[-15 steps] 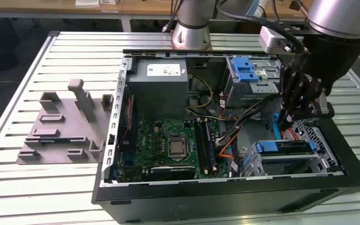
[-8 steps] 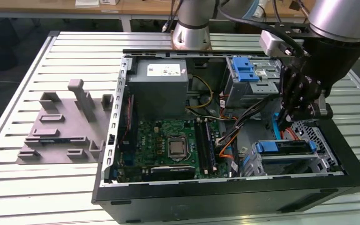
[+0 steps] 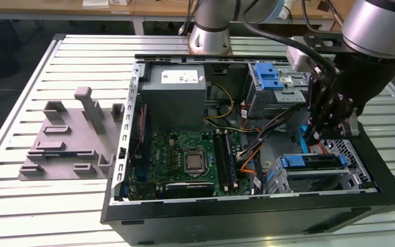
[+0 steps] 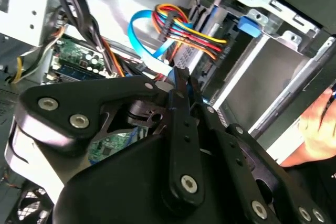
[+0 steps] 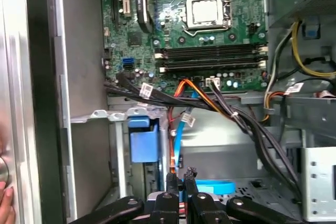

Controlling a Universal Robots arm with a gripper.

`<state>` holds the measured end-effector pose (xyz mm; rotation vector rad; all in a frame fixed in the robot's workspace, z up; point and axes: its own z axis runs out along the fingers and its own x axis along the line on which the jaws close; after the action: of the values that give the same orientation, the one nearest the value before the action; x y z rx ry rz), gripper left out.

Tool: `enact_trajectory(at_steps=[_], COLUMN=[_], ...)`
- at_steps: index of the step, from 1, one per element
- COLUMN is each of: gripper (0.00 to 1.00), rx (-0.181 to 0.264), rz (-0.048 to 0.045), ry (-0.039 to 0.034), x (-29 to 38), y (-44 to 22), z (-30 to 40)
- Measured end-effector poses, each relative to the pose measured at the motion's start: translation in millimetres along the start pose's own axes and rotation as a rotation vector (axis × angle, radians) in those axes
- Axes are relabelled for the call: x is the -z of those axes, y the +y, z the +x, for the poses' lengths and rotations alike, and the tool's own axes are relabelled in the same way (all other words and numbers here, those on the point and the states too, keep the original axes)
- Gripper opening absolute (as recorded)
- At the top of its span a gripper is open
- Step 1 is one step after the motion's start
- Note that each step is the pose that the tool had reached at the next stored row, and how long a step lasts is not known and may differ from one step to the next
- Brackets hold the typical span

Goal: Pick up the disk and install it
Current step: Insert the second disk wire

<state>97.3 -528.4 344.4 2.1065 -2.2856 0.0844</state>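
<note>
The grey fixture block (image 3: 67,139) sits on the slatted desk (image 3: 19,206) at 9 o'clock in the exterior view. Beside it lies the open computer case (image 3: 252,216), with the power-supply box (image 3: 173,92) at its 11 o'clock and the motherboard (image 3: 191,159) below that.

At 3 o'clock in the case the gripper (image 3: 314,136) hangs among the cables. In the first wrist view its fingers (image 5: 170,179) are drawn nearly together, with nothing I can make out between them.

The disk (image 3: 310,162) lies just under the gripper, in the drive cage at the case's 4 o'clock, with its blue rail facing up. I judge it stiff, dense and shock-sensitive, with a slick metal shell. It is best gripped across the blue plastic rails, clear of the connector edge and the cables.

A person's hand (image 4: 320,124) rests at the case edge.
</note>
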Motion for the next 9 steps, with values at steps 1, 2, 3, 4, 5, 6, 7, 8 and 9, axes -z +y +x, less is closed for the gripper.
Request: enact_trajectory(at_steps=[1, 2, 3, 4, 5, 6, 7, 8, 9], gripper=[0.16, 0.16, 0.16, 0.16, 0.16, 0.16, 0.16, 0.16, 0.16], rx=[0.0, 0.0, 0.0, 0.0, 0.0, 0.0, 0.0, 0.0, 0.0], rz=[-0.0001, -0.0001, -0.0001, -0.0001, -0.0001, -0.0001, -0.0001, -0.0001, -0.0001], ry=[-0.001, -0.0013, -0.0011, -0.001, -0.0011, -0.001, -0.0011, -0.0011, -0.0012], x=[-1.2, -1.8, -1.9, -1.8, -1.9, -1.9, -1.9, -2.0, -2.4], y=[-0.3, -0.4, -0.4, -0.4, -0.4, -0.5, -0.5, -0.5, -1.0], z=[3.1, 5.2, 6.0, 6.1, 6.1, 6.1, 6.1, 6.2, 6.4])
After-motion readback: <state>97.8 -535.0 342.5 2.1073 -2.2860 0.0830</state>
